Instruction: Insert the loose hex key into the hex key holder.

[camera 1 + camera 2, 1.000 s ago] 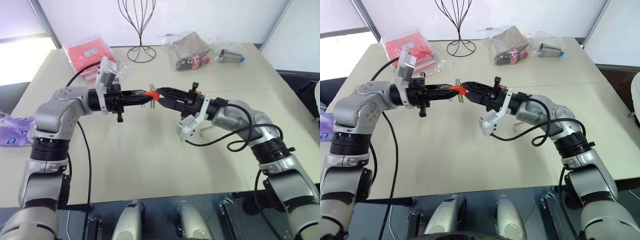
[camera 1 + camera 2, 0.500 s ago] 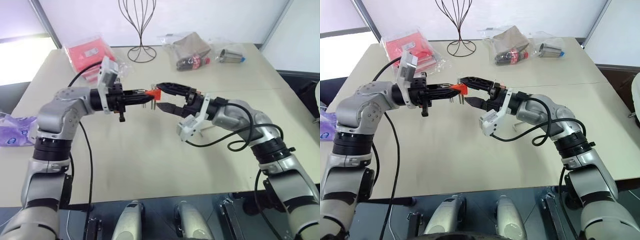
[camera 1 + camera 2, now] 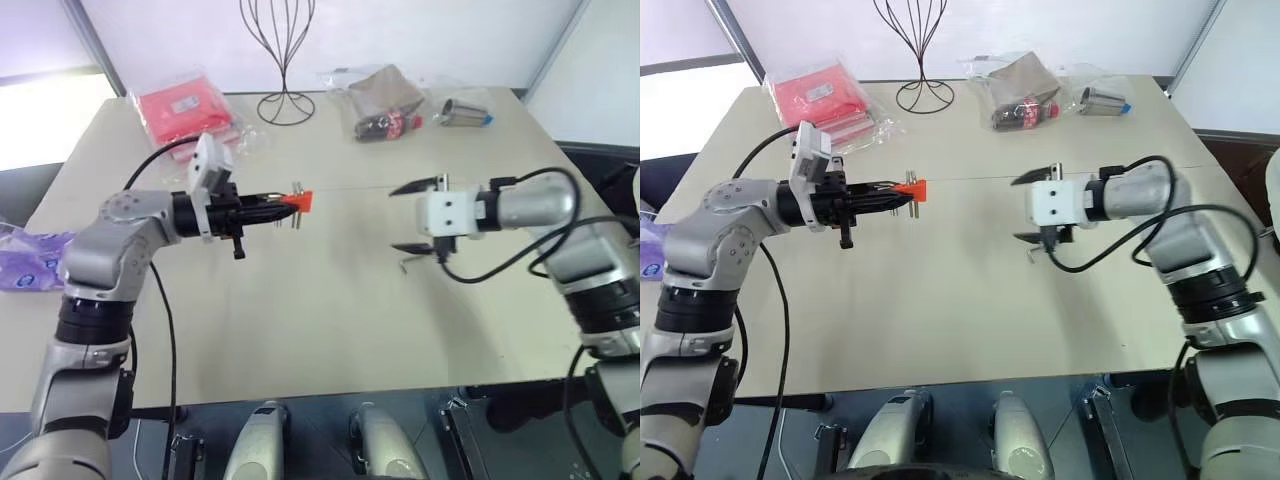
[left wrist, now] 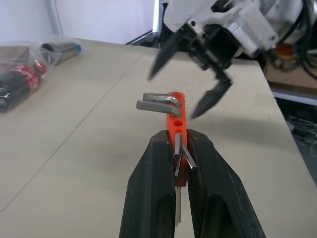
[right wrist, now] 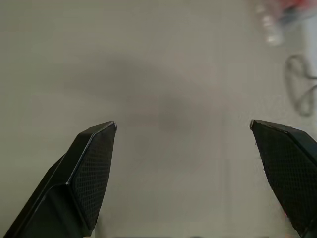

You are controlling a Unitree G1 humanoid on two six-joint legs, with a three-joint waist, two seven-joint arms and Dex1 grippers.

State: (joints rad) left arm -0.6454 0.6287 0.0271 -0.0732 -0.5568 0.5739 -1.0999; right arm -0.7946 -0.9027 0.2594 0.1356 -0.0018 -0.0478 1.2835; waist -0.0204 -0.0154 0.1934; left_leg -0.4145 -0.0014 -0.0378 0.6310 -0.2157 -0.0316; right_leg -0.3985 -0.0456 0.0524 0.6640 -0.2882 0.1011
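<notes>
**A:** Where does the hex key holder [image 4: 176, 118] stand now, and who has it?

**B:** Your left gripper [image 3: 284, 204] has it. The fingers are pressed shut on the orange block and hold it up in the air over the table [image 3: 300, 330], with the free end pointing toward the right arm. Several short grey keys stick out of the block.

**A:** And the loose hex key?

**B:** In the left wrist view you see a thicker bent key [image 4: 158, 105] seated at the far end of the block. I judge this to be another key, already in its hole; the loose hex key lies on the table by the right gripper.

**A:** What about your right gripper [image 3: 396, 220]?

**B:** It is spread wide and holds nothing. It hangs well apart from the holder, on the right side above the table.

**A:** So the task is finished?

**B:** No, not yet. The insertion is not done. The loose hex key still lies on the table just below the right gripper. You should pick it up, and put it in the holder.
</notes>
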